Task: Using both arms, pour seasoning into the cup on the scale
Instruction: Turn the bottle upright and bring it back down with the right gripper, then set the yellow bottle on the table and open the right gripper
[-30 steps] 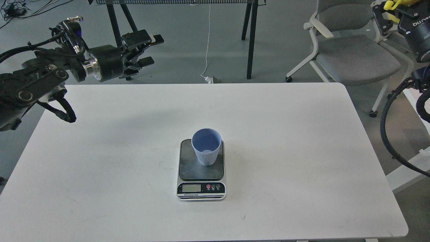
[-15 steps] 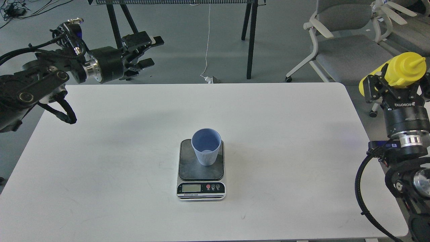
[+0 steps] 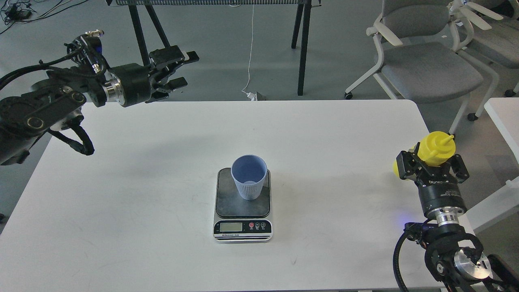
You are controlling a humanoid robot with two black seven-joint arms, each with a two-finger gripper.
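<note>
The light blue ribbed cup [image 3: 249, 177] stands upright on the dark platform of the scale [image 3: 242, 205] at the middle of the white table [image 3: 162, 162]. My right gripper [image 3: 433, 164] is at the table's right edge, shut on the yellow seasoning bottle [image 3: 434, 149], which stands upright with its nozzle up, well right of the cup. My left gripper [image 3: 178, 69] is open and empty, held above the table's far left corner, pointing right.
A grey office chair [image 3: 421, 61] stands behind the table at the right. Black stand legs [image 3: 302, 48] and a white cable [image 3: 249, 61] are behind the far edge. Another white surface [image 3: 505, 117] lies at the far right.
My right arm has come down and toward me with the yellow bottle, from the top right corner to the table's right edge. The left arm shifted only slightly.
</note>
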